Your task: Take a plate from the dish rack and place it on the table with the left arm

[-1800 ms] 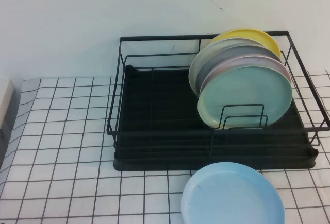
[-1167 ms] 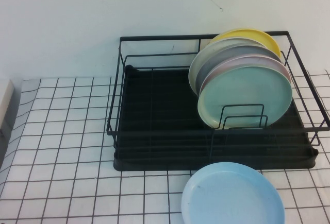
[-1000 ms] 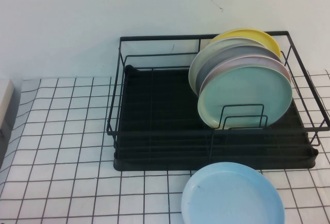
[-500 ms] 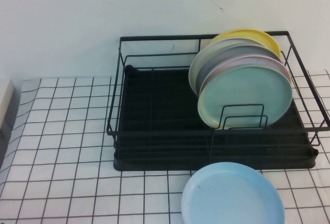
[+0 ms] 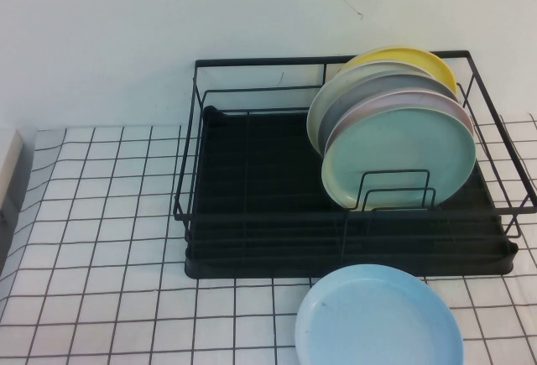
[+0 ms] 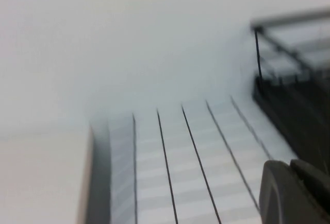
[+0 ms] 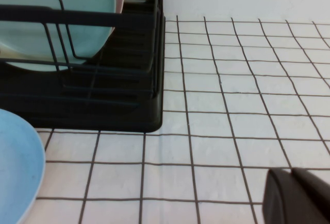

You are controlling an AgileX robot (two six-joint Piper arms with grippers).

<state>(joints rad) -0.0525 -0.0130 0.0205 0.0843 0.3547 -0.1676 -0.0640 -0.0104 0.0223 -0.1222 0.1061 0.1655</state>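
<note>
A: Where is the plate (image 5: 401, 159) shown, and what part of the task is judged complete?

B: The mint-green plate is shown upright in the dish rack (image 5: 252, 189), foremost in a row of plates, held behind the low front wire dividers. Nothing is judged complete: no lift is seen, and the whole pick, carry and set-down onto the desk (image 5: 101, 239) is left.

A: How are the end effectors depicted?

B: Neither arm is seen from the raised camera. The left end effector (image 6: 294, 193) is glimpsed only as a dark tip in its own wrist view, clenched on nothing, out over the gridded cloth beside the rack's end. The right end effector (image 7: 299, 195) is likewise seen only as a dark tip above the desk, past the rack's other end; it too is clenched on nothing.

A: And the sky-blue plate (image 5: 379, 318)?

B: It is shown flat on the desk, just before the rack.
</note>
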